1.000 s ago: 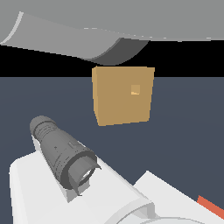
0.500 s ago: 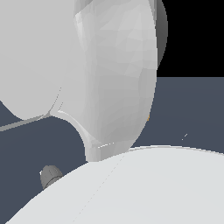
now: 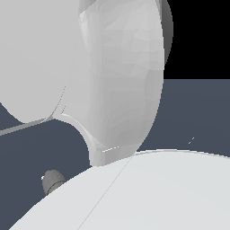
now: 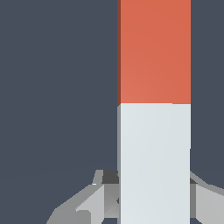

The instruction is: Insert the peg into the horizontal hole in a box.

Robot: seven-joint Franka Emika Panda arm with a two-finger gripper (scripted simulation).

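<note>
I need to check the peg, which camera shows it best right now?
The wrist view: the peg fills it, orange half beyond the pale half, between the gripper fingers. The exterior view shows none of it; the arm blocks it.

1. The exterior view sits very close behind the robot arm (image 3: pixel 121 76), whose white shells fill most of the frame; only slivers of dark floor (image 3: pixel 197 112) show.
2. The wrist view looks along the peg (image 4: pixel 154 109), very near, over the same dark floor (image 4: pixel 57 87).
3. The two views share only that floor.
</note>
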